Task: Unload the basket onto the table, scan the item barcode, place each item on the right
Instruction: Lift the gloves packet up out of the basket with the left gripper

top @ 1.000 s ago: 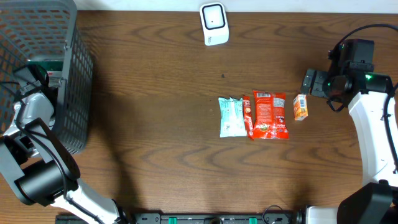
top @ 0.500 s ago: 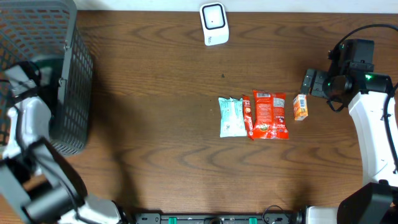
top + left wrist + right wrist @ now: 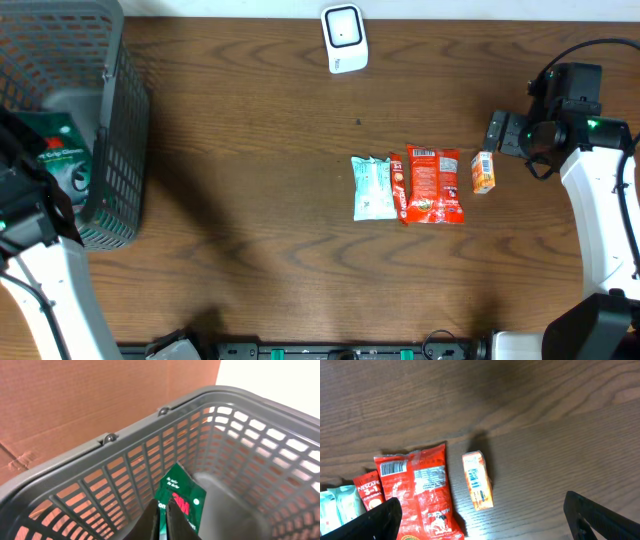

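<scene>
Above a green packet (image 3: pixel 180 494) marked 3M, the left gripper (image 3: pixel 164 517) has its fingers closed on nothing; the packet lies in the grey basket (image 3: pixel 112 95) at the tabletop's far left corner. The right gripper (image 3: pixel 480 525), fingers spread wide, hovers over a small orange carton (image 3: pixel 477 481) near the right edge, beside a red pouch (image 3: pixel 427 492) and a Nescafé 3in1 Original sachet (image 3: pixel 367 492).

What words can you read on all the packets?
"NESCAFE 3in1 ORIGINAL" on the small red sachet.
"3M", it seems, on the green packet in the basket; its other print is blurred.
Print on the big red bag and the orange box: too small to read.
</scene>
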`<state>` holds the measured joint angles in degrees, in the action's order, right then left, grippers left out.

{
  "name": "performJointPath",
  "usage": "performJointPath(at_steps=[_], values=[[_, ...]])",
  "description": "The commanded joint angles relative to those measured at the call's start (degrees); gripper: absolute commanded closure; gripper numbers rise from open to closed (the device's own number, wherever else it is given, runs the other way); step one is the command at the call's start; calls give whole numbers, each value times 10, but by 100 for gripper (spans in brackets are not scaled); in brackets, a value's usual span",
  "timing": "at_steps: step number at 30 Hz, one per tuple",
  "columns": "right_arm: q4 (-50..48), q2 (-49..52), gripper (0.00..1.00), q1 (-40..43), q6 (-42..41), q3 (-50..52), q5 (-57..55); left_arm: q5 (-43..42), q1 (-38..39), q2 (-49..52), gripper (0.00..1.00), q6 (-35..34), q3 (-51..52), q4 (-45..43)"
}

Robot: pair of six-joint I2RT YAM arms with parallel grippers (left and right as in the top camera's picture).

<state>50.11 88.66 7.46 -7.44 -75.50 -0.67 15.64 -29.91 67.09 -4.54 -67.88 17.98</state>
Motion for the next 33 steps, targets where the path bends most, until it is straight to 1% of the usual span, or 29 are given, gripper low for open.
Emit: performJointPath(at_steps=[1,2,5,6,8,9,11,15,17,26,30,33], values=[[1,-2,1,4,-8,-7,1,10,14,0,62,-31,-4,19],[1,-2,1,4,-8,-7,1,3,14,6,45,-38,-4,27],[1,-2,1,4,-8,-7,1,-26,14,45,24,-38,-4,48],[1,-2,1,4,-8,-7,1,-38,13,73,20,-38,-4,56],[1,-2,1,4,-8,-7,1,-45,12,108,19,-37,-4,62],[1,-2,1,4,-8,-7,1,-52,10,128,17,-37,-4,63],[1,-2,1,4,-8,-7,1,-81,3,158,14,-37,-6,66],[1,-2,1,4,-8,-7,1,-195,-21,226,14,-26,-16,75],[1,-2,1,4,-8,-7,1,-229,-28,255,13,-6,-19,75],[1,-2,1,4,-8,-7,1,-233,-6,360,11,69,-20,67],[1,-2,1,4,-8,-7,1,-166,5,410,11,71,-20,63],[1,-2,1,4,-8,-7,1,-162,5,436,11,71,-20,57]])
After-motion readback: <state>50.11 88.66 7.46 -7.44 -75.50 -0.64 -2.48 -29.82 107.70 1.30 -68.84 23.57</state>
